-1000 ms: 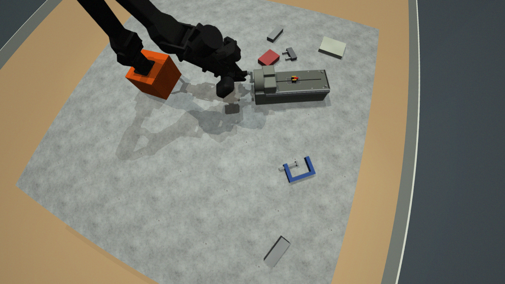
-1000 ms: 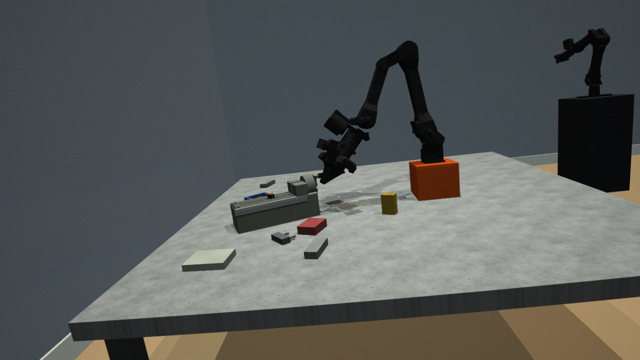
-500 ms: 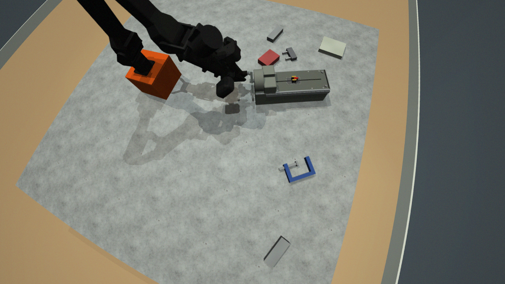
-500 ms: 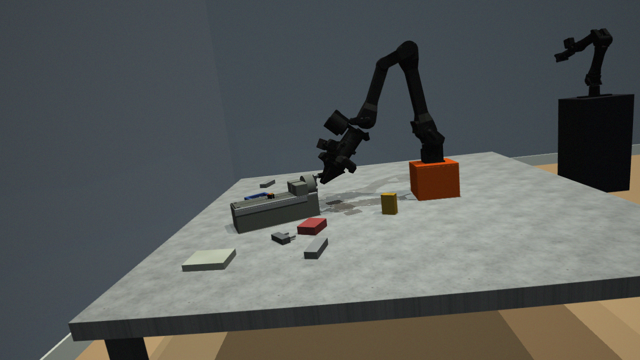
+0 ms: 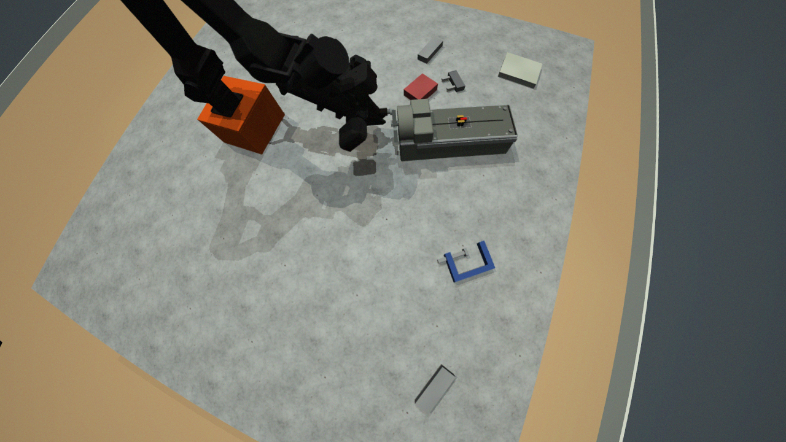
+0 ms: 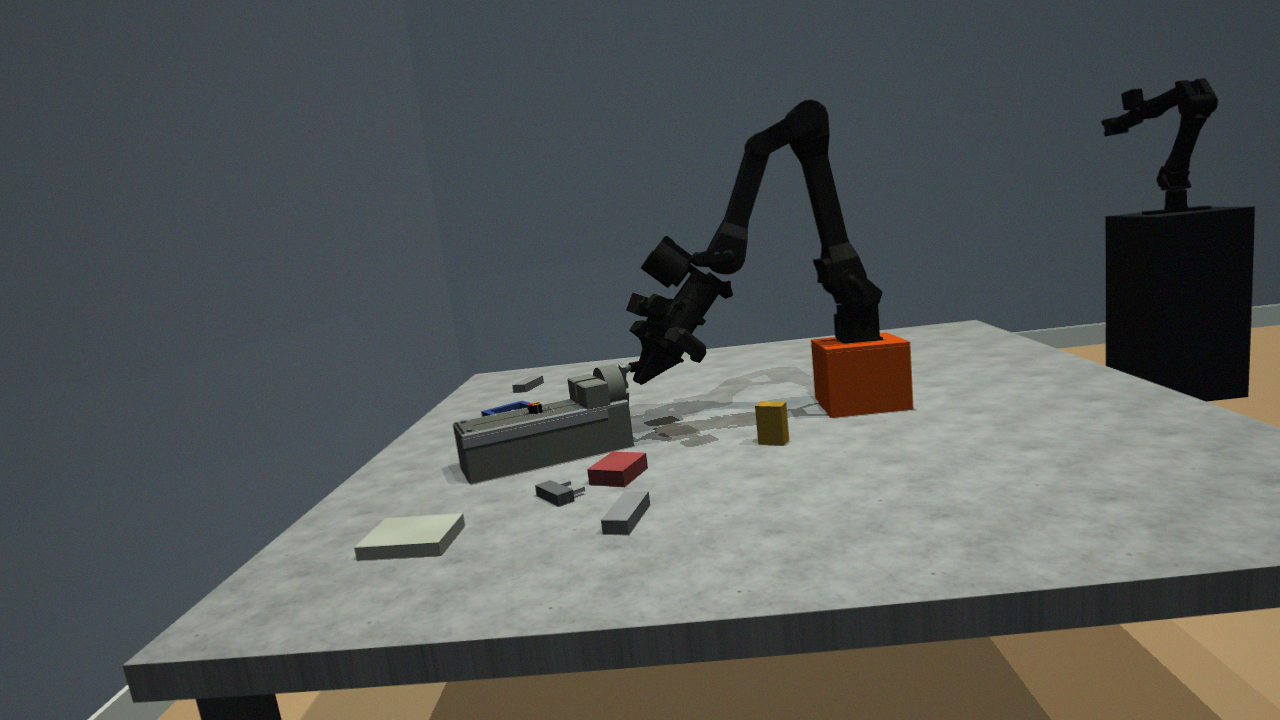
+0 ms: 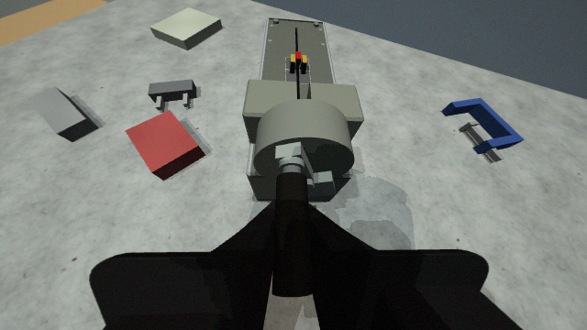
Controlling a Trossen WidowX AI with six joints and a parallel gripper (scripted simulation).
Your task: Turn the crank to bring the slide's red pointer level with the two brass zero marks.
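The grey machine [image 5: 472, 148] [image 6: 546, 447] [image 7: 303, 121] stands with its round crank housing toward the arm. My gripper [image 5: 384, 115] [image 6: 637, 374] [image 7: 289, 206] is shut on the crank's dark handle [image 7: 292, 185], with a finger on each side of it. The light grey crank arm [image 7: 305, 161] slants from the handle down to the right in the wrist view. The red pointer [image 5: 463, 118] [image 7: 298, 55] lies between the left brass mark [image 7: 293, 58] and the right brass mark [image 7: 304, 59]. It appears slightly beyond them, toward the machine's far end.
A red block [image 5: 420, 86] [image 6: 617, 468] [image 7: 165, 142], a dark two-pronged piece [image 7: 171, 89] and a grey bar [image 7: 61, 112] lie beside the machine. A pale slab [image 7: 185, 27] lies farther off. A blue clamp [image 5: 473, 273] [image 7: 500, 121] lies on the other side. A yellow block [image 6: 771, 423] stands near the orange base [image 6: 863, 380].
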